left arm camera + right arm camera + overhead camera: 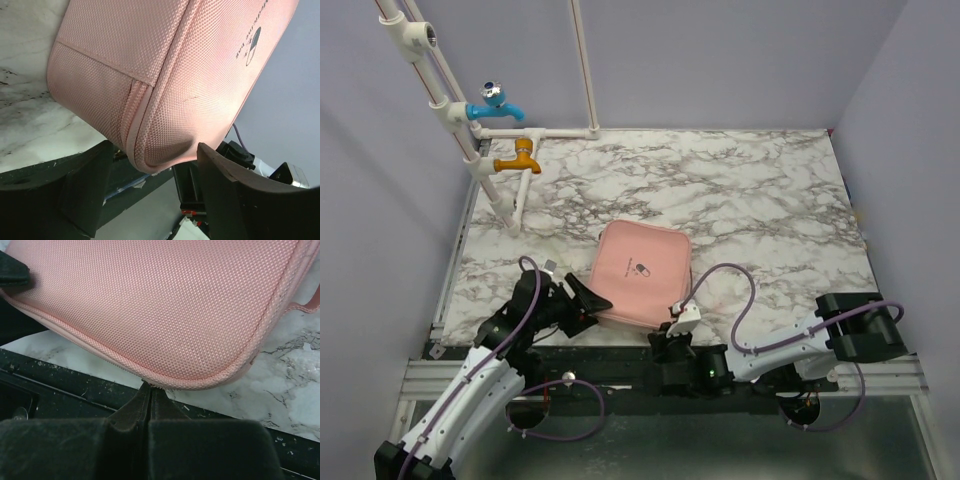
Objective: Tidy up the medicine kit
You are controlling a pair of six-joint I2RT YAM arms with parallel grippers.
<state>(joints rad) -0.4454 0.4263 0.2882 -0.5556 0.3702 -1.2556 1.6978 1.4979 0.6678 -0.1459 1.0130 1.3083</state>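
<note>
At near edge of marble table (750, 190): pink woven soft-case medicine kit (642, 272).
Left gripper (152, 148): wide, astride corner.
Right gripper (150, 392): pinched shut.
Risk: tug slides kit off.

One pink medicine kit (642, 272), one marble desk (750, 190), two robot arms, left arm (480, 385) and right arm (790, 345), and two taps: blue tap (495, 103), orange tap (517, 157).

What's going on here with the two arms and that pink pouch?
Two robot arms are working at a closed pink case that lies flat near the front edge of a marble table. The left gripper is open, with one finger on each side of the case's near left corner. The right gripper is shut, its tips pressed up against the case's near edge. Whether it pinches anything there cannot be made out.
</note>
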